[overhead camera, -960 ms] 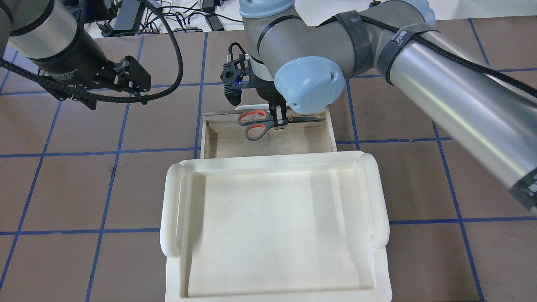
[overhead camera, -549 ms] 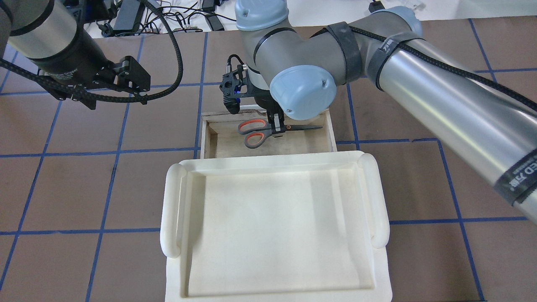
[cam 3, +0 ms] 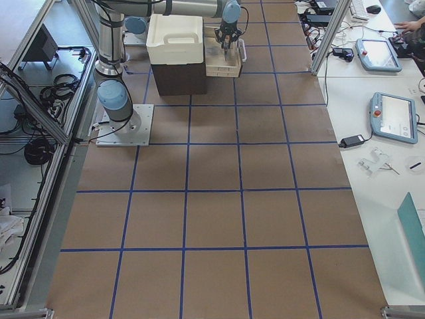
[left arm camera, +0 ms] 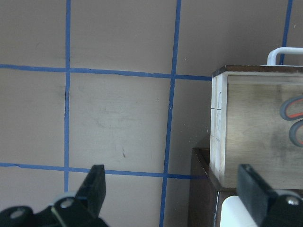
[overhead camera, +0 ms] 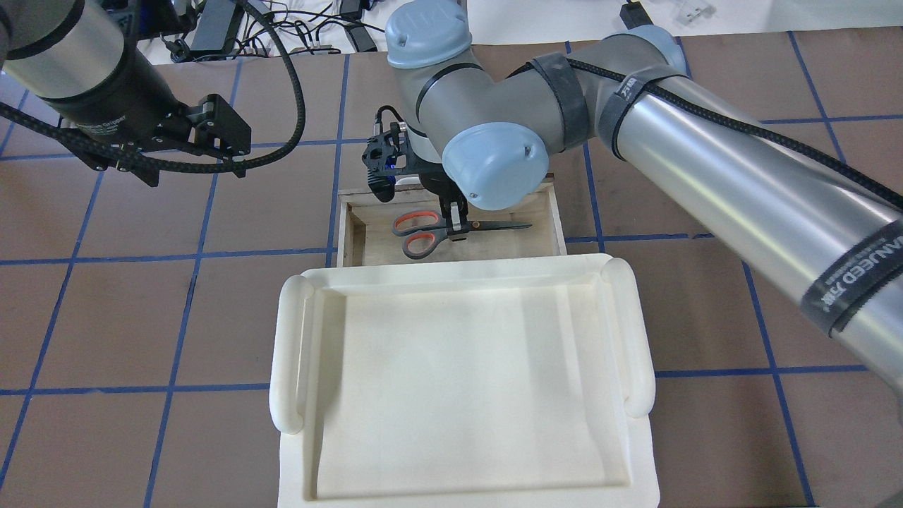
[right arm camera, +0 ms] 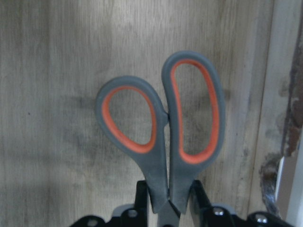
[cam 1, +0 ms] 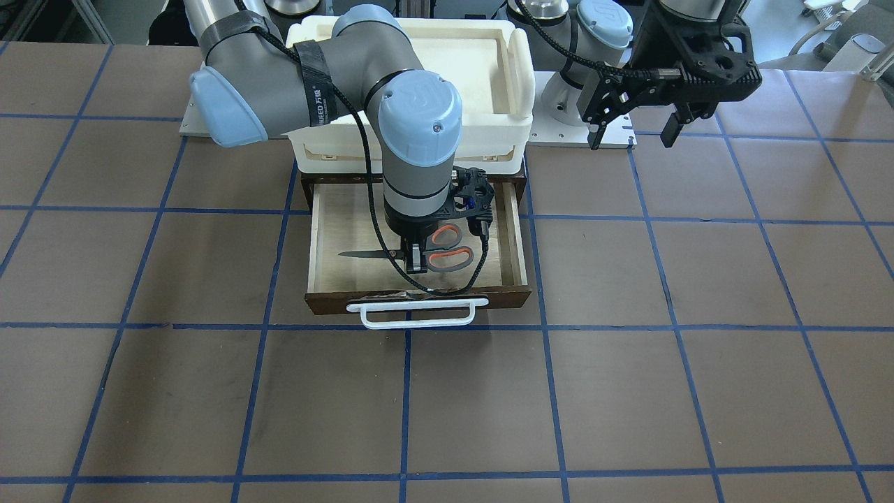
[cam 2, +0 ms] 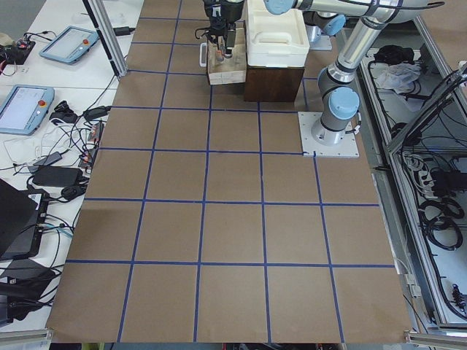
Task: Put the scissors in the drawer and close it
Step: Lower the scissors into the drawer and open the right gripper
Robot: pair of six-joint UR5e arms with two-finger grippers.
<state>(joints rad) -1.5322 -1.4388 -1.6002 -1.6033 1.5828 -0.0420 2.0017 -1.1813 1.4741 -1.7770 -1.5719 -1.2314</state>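
Two fingers of the right gripper [overhead camera: 455, 227] were clamped narrowly on the scissors [right arm camera: 160, 161] just behind the handle loops. The scissors lay level inside the pulled-out drawer [overhead camera: 343, 233], loops toward the robot's left and blades toward its right; whether they touched the plywood floor could not be told. The left gripper [left arm camera: 173, 187] hung spread wide, holding nothing, above the table [left arm camera: 118, 118] beside the drawer. A white tray [overhead camera: 289, 353] sat over the drawer's cabinet.
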